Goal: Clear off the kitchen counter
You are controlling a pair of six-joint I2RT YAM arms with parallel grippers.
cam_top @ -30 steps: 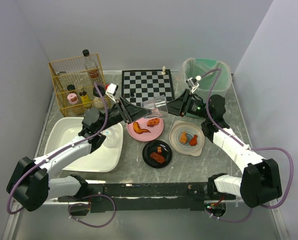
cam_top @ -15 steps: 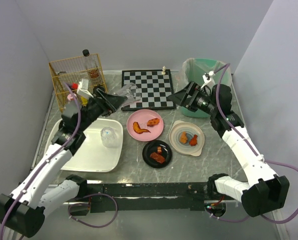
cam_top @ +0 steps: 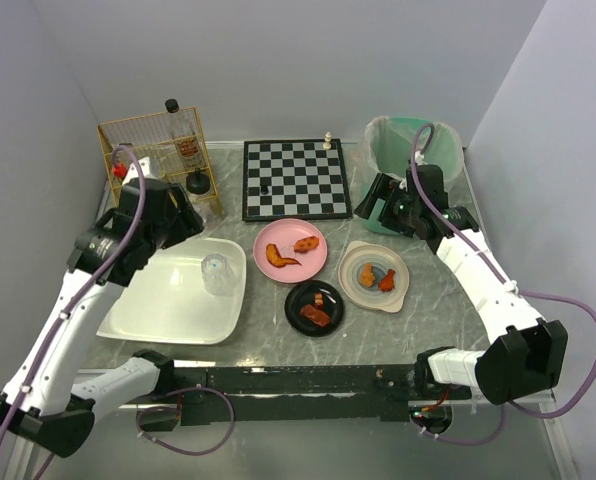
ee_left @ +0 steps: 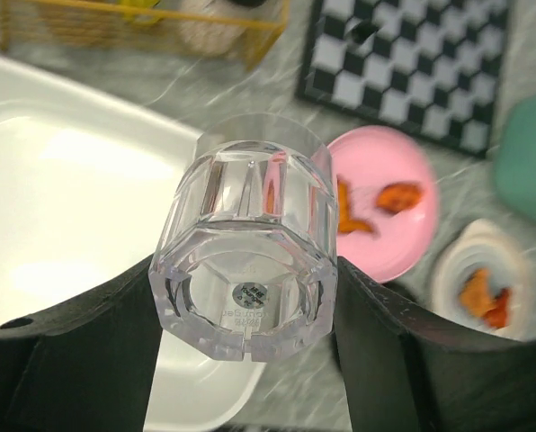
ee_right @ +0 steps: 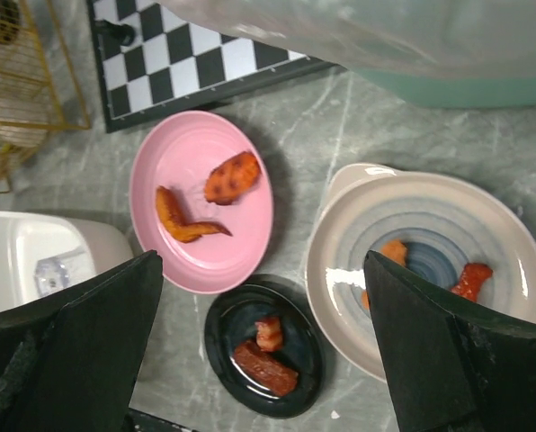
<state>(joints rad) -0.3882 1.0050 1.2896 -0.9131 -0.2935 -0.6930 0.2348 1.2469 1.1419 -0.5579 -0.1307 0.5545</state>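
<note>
Three food plates (cam_top: 290,271) on kitchen counter (cam_top: 448,312); glass (ee_left: 246,216) tight in left pincer (ee_left: 245,286), right pincer (ee_right: 261,270) agape.

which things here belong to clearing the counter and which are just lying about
Likely the job: kitchen counter, clear glass in left gripper, pink plate, black plate, beige plate, white tub, green bin.
Likely just lying about: chessboard, wire rack.

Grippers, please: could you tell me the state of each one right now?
Left gripper: closed on the clear glass.
Right gripper: open, holding nothing.
</note>
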